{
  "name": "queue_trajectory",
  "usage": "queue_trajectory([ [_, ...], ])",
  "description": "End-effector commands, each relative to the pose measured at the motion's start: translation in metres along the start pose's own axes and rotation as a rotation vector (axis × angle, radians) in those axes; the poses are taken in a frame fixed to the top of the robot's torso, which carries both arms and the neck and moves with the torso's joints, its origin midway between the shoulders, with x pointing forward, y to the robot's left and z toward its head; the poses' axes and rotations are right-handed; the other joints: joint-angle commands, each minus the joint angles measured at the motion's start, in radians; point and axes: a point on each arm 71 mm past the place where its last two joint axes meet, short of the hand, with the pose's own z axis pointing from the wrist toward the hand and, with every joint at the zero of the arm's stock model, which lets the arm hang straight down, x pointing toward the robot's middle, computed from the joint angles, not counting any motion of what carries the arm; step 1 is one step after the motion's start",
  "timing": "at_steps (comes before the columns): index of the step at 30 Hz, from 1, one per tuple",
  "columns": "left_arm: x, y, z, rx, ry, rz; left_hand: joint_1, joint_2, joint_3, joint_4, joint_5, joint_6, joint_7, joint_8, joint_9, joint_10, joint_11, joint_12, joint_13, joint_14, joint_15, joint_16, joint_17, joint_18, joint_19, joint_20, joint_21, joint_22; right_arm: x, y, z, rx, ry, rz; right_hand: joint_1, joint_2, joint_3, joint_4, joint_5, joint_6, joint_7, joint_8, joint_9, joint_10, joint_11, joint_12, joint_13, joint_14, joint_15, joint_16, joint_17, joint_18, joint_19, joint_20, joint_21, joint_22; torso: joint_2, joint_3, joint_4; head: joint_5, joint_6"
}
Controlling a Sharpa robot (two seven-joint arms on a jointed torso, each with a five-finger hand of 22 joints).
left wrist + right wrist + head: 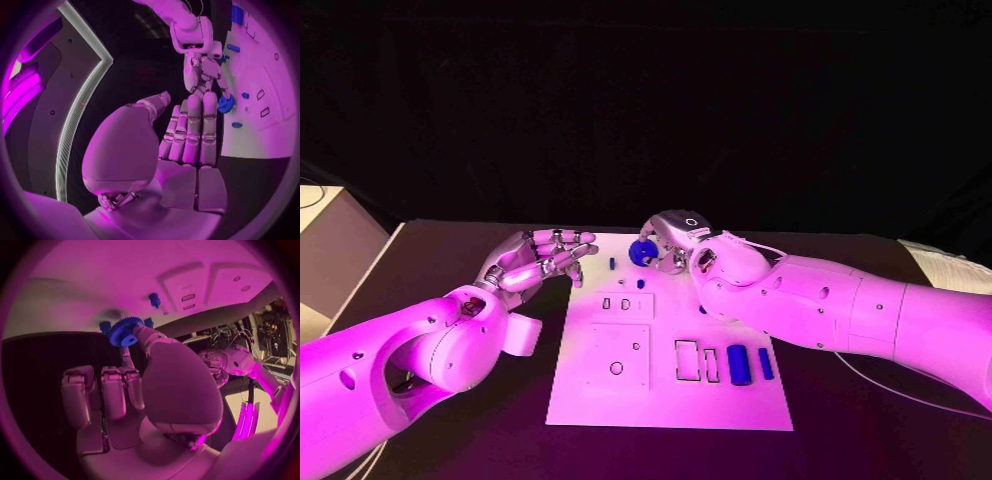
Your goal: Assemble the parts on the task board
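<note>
Up top, blue gear (643, 252) in right hand (678, 240) fingers; left hand (545, 255) fingers apart.

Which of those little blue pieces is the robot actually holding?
The blue toothed gear, held at the right hand's fingertips over the task board's far end. The other blue pieces lie untouched on the board.

you have a white task board (596, 400) on a black table (473, 440); blue gear (643, 252), toothed rim, held by the silver right hand (678, 238); blue parts (738, 365) on the board; silver left hand (548, 255) on a white arm (401, 360)
</note>
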Motion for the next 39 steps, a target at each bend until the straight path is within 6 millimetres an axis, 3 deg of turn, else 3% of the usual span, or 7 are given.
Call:
queue_trajectory([
  [1,0.002,-0.001,0.0,0.005,0.018,-0.006,-0.008,0.003,0.006,0.002,-0.003,-0.007,0.001,0.001,0.001,-0.004,0.002,-0.004,0.001,-0.006,-0.001,0.002,0.0,0.015,-0.009,0.001,0.005,0.001,0.003,0.0,0.0,-0.002,0.023,-0.021,-0.003,0.0,0.004,-0.001,-0.001,0.028,-0.018,0.017,0.012,0.103,-0.008,0.002,0.263,0.097,-0.005,0.005,0.222,-0.007,0.105,-0.006,0.005,0.263,0.0,0.0001,0.0016,0.001,-0.001],
  [28,0.003,-0.001,0.001,0.004,0.02,-0.007,-0.008,0.004,0.009,0.001,-0.003,-0.007,0.001,0.001,0.003,-0.004,0.002,-0.003,0.002,-0.006,0.0,0.003,0.0,0.015,-0.012,0.002,0.008,0.003,0.015,-0.003,0.004,0.029,0.054,-0.034,-0.027,-0.013,0.005,0.002,-0.011,0.006,-0.01,0.003,0.007,0.103,-0.001,0.002,0.263,0.094,-0.001,-0.001,0.206,-0.007,0.105,-0.004,0.005,0.263,0.0,-0.0008,-0.0003,0.002,-0.003],
  [32,0.003,0.0,0.001,0.004,0.02,-0.007,-0.008,0.004,0.009,0.001,-0.003,-0.007,0.001,0.001,0.003,-0.004,0.002,-0.003,0.002,-0.006,0.0,0.003,0.0,0.015,-0.012,0.002,0.008,0.003,0.016,-0.002,0.004,0.026,0.054,-0.027,-0.05,-0.023,-0.014,0.011,-0.052,-0.028,0.0,-0.02,-0.002,0.103,0.008,0.002,0.263,0.092,0.008,-0.003,0.201,-0.007,0.105,0.004,0.005,0.263,0.0,-0.0009,-0.0002,0.003,-0.002],
  [39,0.003,0.0,0.001,0.003,0.019,-0.007,-0.008,0.004,0.009,0.001,-0.003,-0.007,0.001,0.001,0.003,-0.004,0.002,-0.003,0.002,-0.006,0.0,0.003,0.0,0.015,-0.012,0.002,0.008,0.003,0.017,-0.004,0.004,0.029,0.072,-0.013,-0.079,-0.024,-0.096,0.042,-0.062,-0.075,0.006,-0.042,-0.014,0.103,0.015,0.002,0.263,0.092,0.015,-0.003,0.199,-0.007,0.105,0.013,0.005,0.263,0.0,-0.0003,-0.0001,0.002,-0.002],
])
